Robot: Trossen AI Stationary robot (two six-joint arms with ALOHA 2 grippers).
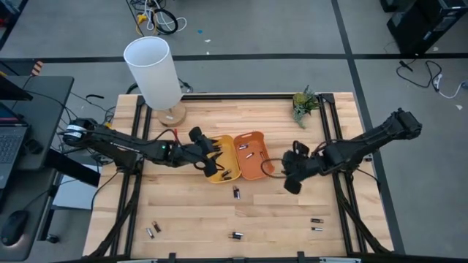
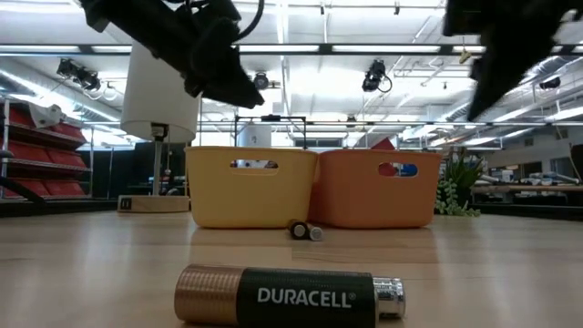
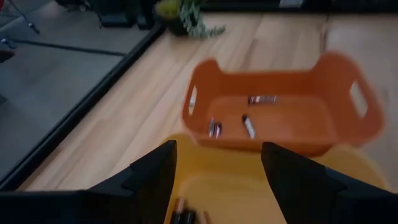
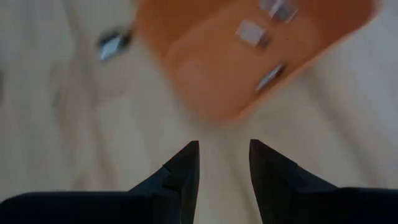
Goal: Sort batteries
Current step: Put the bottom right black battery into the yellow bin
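Observation:
Two small trays stand side by side mid-table: a yellow tray (image 1: 221, 162) and an orange tray (image 1: 253, 155). The orange tray holds four batteries (image 3: 248, 126); a few more lie in the yellow tray (image 3: 186, 215). Loose batteries lie on the wood: two just near of the trays (image 1: 236, 192), one near the front edge (image 2: 290, 296), and others at the front left (image 1: 152, 230) and front right (image 1: 316, 223). My left gripper (image 3: 217, 168) hovers open over the yellow tray, empty. My right gripper (image 4: 224, 158) hangs open and empty over bare wood, just right of the orange tray.
A white lamp on a round wooden base (image 1: 155, 73) stands at the far left of the table. A small green plant (image 1: 305, 104) sits at the far right. Black rails (image 1: 333, 146) run along the table's sides. Open wood lies between the trays and the front edge.

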